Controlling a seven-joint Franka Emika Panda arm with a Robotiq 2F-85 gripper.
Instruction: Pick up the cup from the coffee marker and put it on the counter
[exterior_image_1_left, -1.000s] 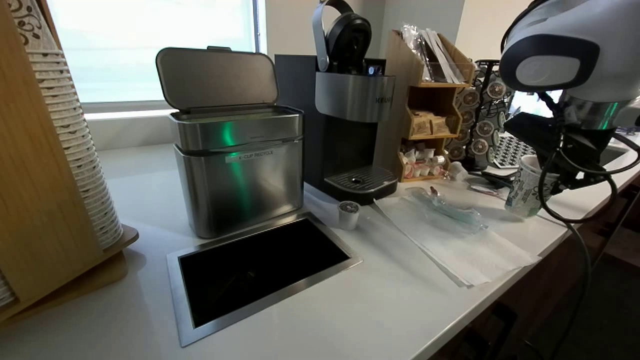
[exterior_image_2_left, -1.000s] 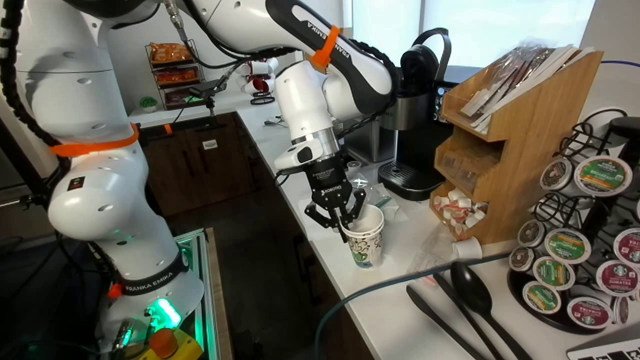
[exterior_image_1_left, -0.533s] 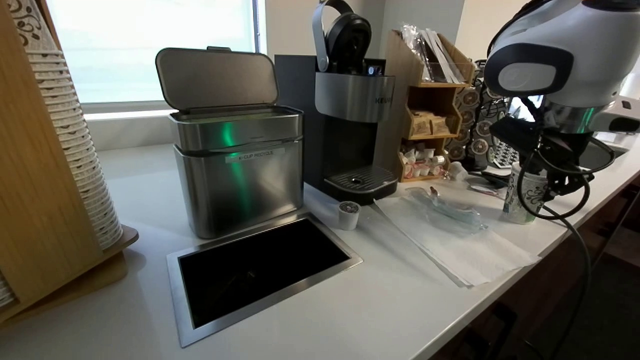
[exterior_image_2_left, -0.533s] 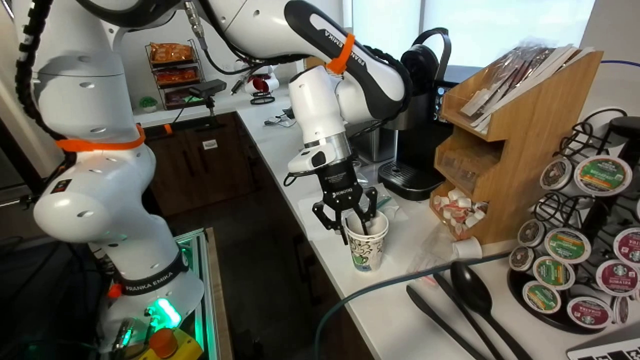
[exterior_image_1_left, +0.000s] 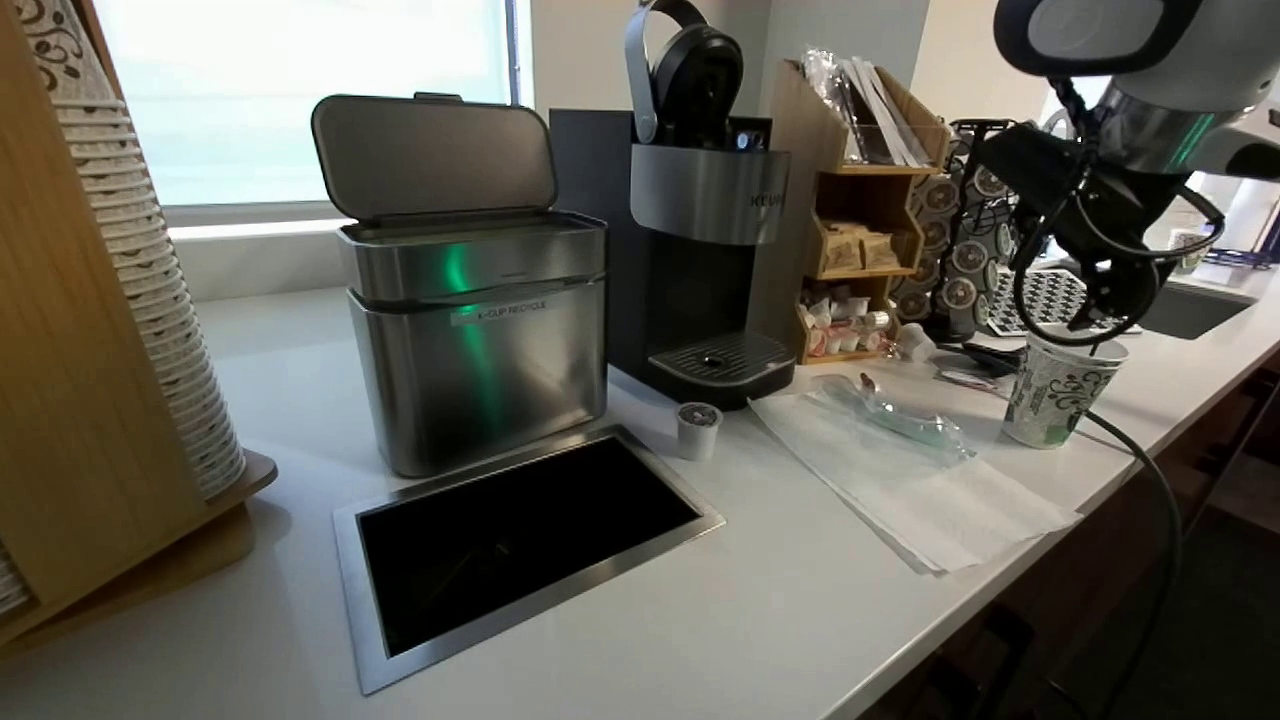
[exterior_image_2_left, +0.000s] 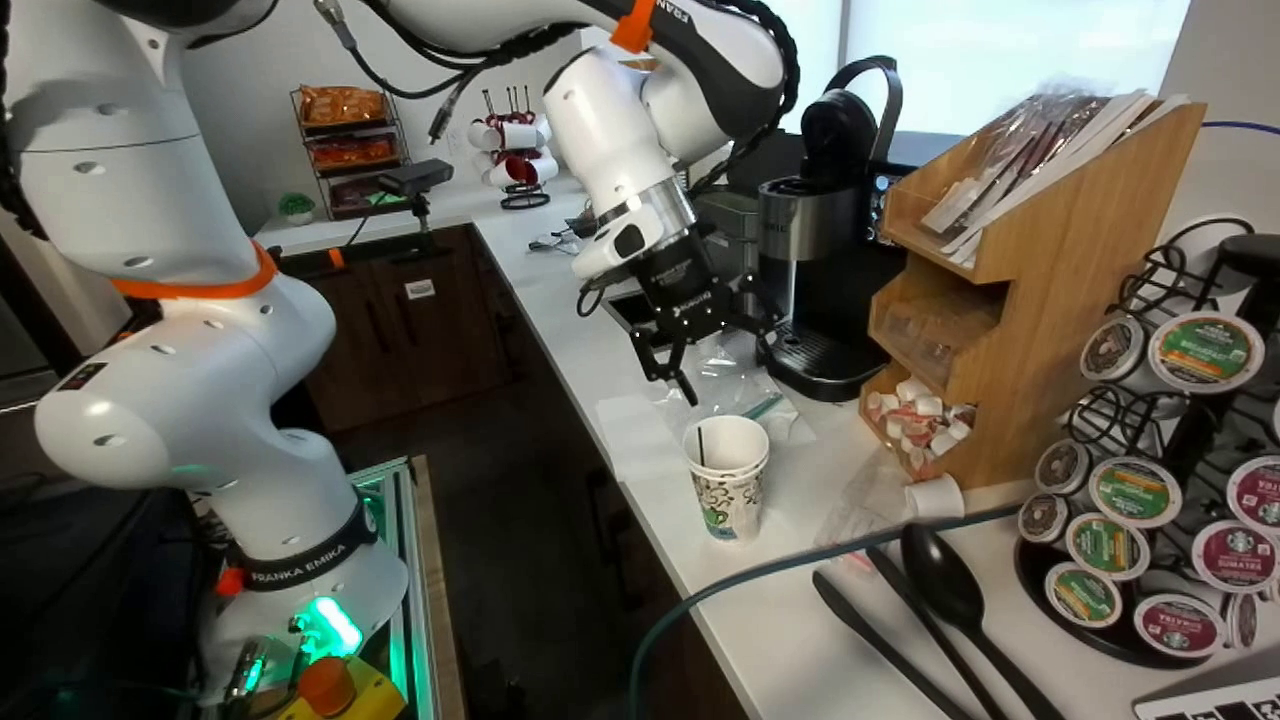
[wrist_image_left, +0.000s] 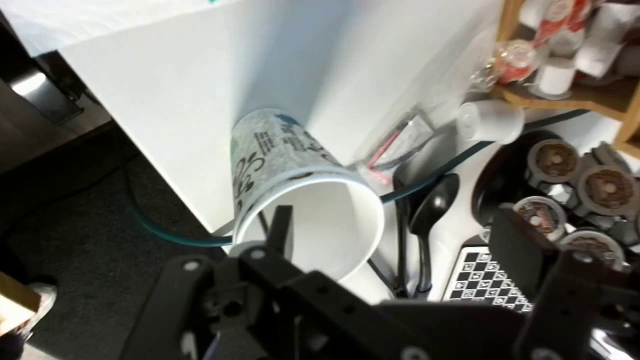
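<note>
Gripper (exterior_image_2_left: 731, 372) hangs just over patterned cup (exterior_image_2_left: 728, 492), fingers (wrist_image_left: 281, 230) well apart, not touching it. Cup stands upright nr edge of white counter (exterior_image_2_left: 780, 640): mouth up, narrower base down, long axis approx vert. Paper towel (exterior_image_1_left: 960, 520) & clear plastic bag (exterior_image_1_left: 905, 418) lie nearby. Farther back: coffee machine (exterior_image_1_left: 708, 192) w/ top raised, wooden organizer (exterior_image_2_left: 1080, 260) beside it; bright window (exterior_image_1_left: 300, 110) behind. Snack rack (exterior_image_2_left: 347, 129) in far bkgd.

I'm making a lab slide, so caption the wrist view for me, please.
Open tool above an upright printed paper cup on the white countertop, black spoon nearby.
</note>
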